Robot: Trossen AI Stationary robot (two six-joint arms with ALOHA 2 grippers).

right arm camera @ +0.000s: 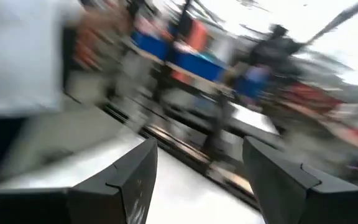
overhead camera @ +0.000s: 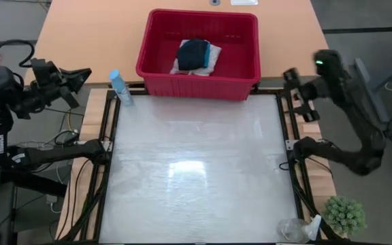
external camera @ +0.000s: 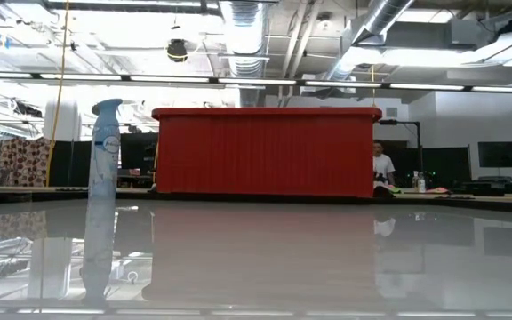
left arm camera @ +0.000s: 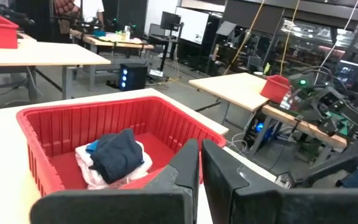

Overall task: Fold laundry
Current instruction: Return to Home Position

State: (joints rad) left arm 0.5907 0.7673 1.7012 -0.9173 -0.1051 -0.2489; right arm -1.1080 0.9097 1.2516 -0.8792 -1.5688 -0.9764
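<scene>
The laundry lies piled in the red basket (overhead camera: 197, 85) at the table's far edge. The dark navy garment (overhead camera: 193, 53) sits on top of the cream-white cloth (overhead camera: 181, 67), and a bit of turquoise (overhead camera: 213, 50) shows beside them. The left wrist view shows the same pile: navy garment (left arm camera: 115, 155), cream cloth (left arm camera: 95, 175), turquoise (left arm camera: 92, 147). My left gripper (overhead camera: 80, 73) (left arm camera: 201, 163) hangs off the table's left side, shut and pointing toward the basket. My right gripper (overhead camera: 291, 73) (right arm camera: 197, 146) is open beyond the table's right edge. In the low view only the basket's wall (external camera: 265, 151) shows.
A pale blue spray bottle (overhead camera: 120, 87) (external camera: 103, 196) stands at the table's far left corner, beside the basket. A small green plant (overhead camera: 344, 214) and a clear object (overhead camera: 295, 230) sit at the near right corner. The glossy tabletop (overhead camera: 196, 170) stretches between. A person (external camera: 382, 164) shows far behind.
</scene>
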